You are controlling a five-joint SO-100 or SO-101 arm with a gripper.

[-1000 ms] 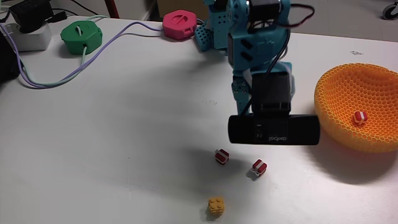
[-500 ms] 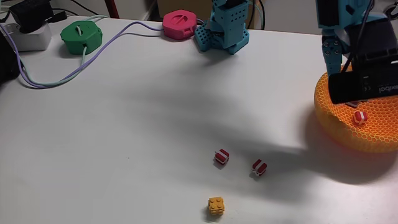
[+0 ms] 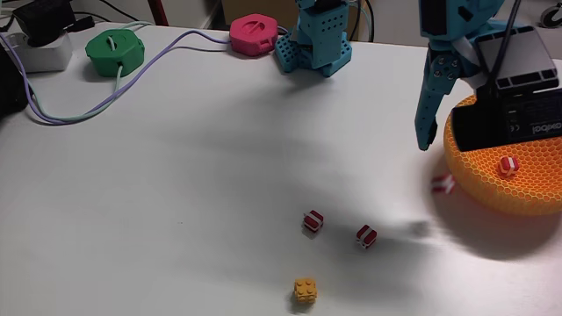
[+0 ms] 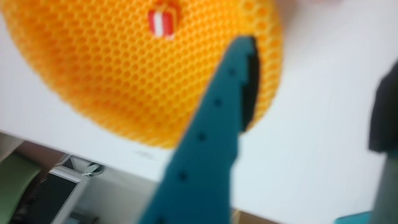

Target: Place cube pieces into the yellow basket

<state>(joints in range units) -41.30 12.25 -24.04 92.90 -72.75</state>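
The yellow basket (image 3: 474, 175) stands at the right edge of the fixed view with one red-and-white cube piece (image 3: 507, 164) inside it; in the wrist view that cube piece (image 4: 164, 19) lies on the basket's mesh (image 4: 112, 81). Another cube piece (image 3: 443, 183), blurred, is just left of the basket's rim, outside it. Two cube pieces (image 3: 313, 220) (image 3: 366, 235) lie on the table left of the basket. My gripper (image 3: 443, 140) hangs over the basket's left rim, open and holding nothing, its teal finger (image 4: 217, 124) pointing down.
A small yellow block (image 3: 305, 290) lies near the front edge. A green disc (image 3: 114, 50) and a pink disc (image 3: 255, 35) sit at the back with cables (image 3: 132, 83) running left. The arm's teal base (image 3: 314, 44) stands at the back centre.
The arm swung from the table's middle to the right, over the basket. The gripper opened, and a blurred cube piece now shows just left of the basket's rim.
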